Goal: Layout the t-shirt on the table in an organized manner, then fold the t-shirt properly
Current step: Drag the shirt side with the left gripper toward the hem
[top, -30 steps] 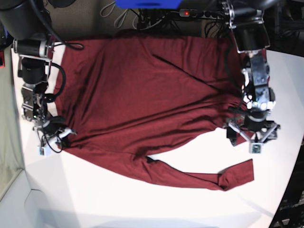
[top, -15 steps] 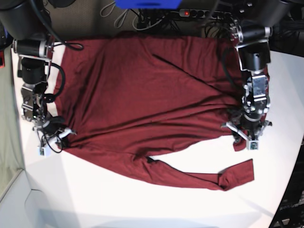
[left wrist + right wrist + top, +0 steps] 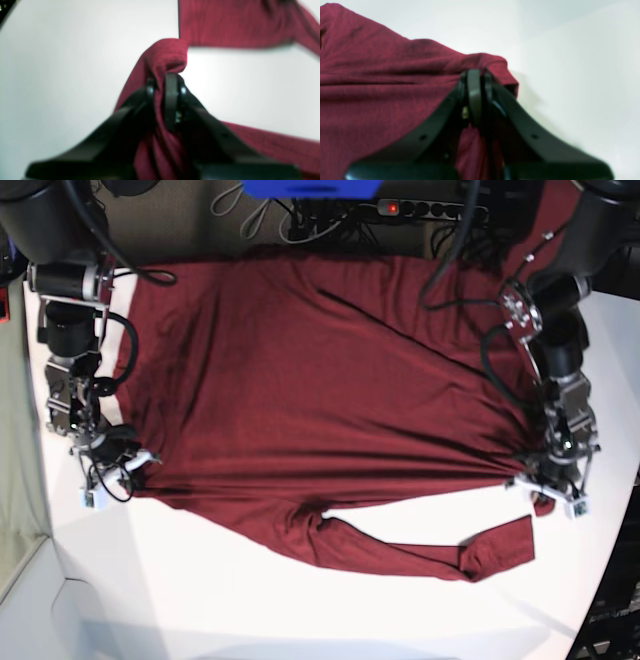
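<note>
The dark maroon t-shirt (image 3: 320, 380) lies spread across the white table (image 3: 300, 610), with one long sleeve (image 3: 420, 555) trailing toward the front edge. On the base view's right, my left gripper (image 3: 556, 492) is shut on the t-shirt's corner; the left wrist view shows a fold of fabric (image 3: 165, 60) pinched between its black fingers (image 3: 171, 100). My right gripper (image 3: 118, 465), on the base view's left, is shut on the opposite corner, and the right wrist view shows cloth (image 3: 492, 66) bunched over its fingers (image 3: 473, 95). The shirt is pulled taut between both grippers.
Cables and a power strip (image 3: 420, 208) lie behind the table's far edge. The right arm's body (image 3: 70, 330) stands over the left border of the table, and the left arm (image 3: 560, 330) leans over the right border. Bare white tabletop (image 3: 200, 600) lies in front of the shirt.
My left gripper closed on the t-shirt's right corner and pulled it right and toward the front, stretching the lower hem straighter. The right gripper kept its grip and stayed put.
</note>
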